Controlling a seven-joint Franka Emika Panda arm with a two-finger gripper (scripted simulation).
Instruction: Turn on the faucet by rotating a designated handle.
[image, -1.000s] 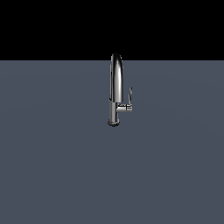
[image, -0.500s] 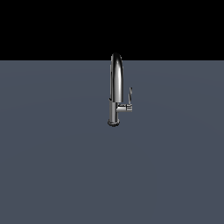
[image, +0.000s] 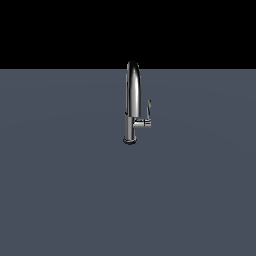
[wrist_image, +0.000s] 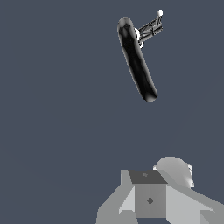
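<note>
The chrome faucet (image: 132, 100) stands upright on the grey surface in the middle of the exterior view, its arched spout rising from a round base. The handle (image: 148, 109), a thin curved lever on a short side stub, points up on the exterior view's right of the body. From above, the wrist view shows the faucet (wrist_image: 137, 60) as a dark elongated spout, with the handle (wrist_image: 151, 28) beyond it. Grey parts of my gripper (wrist_image: 151, 197) fill the edge of the wrist view, well apart from the faucet. Its fingers are not distinct. No arm appears in the exterior view.
A flat grey surface (image: 65, 190) spreads around the faucet in every direction. A black background lies beyond its far edge.
</note>
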